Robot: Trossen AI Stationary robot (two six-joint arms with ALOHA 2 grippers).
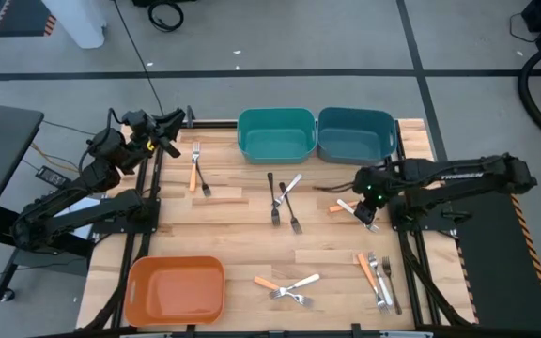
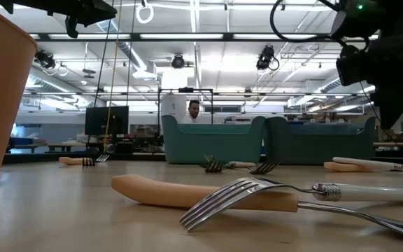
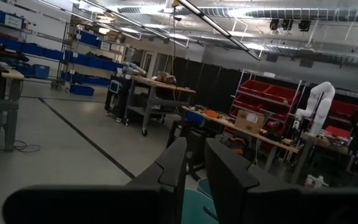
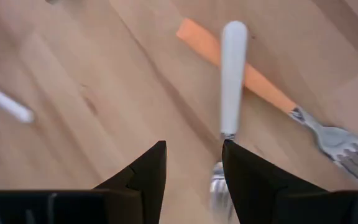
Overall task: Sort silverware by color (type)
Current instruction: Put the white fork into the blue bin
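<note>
Right wrist view: the right gripper [image 4: 194, 168] hangs over a white-handled fork [image 4: 231, 74] that lies across an orange-handled fork [image 4: 263, 87] on the wooden table [image 4: 92, 93], near the table's right side in front of the blue bin [image 1: 355, 136]. Its jaws stand partly open and hold nothing; the white handle runs toward the gap between them, beside one finger. This fork has a smooth, rounded white handle, a metal collar and shiny tines. I judge it light, stiff and rather slick, apt to roll or skid on the handle beneath it, so the best hold looks to be across the handle's middle, clear of the crossing. Other forks lie scattered: a pair near the left arm, a crossed group at the middle in front of the teal bin [image 1: 275, 134], more along the front edge beside the orange bin [image 1: 175, 291]. The left gripper [image 1: 172, 122] waits raised at the table's far left corner, jaws partly parted, empty.
</note>
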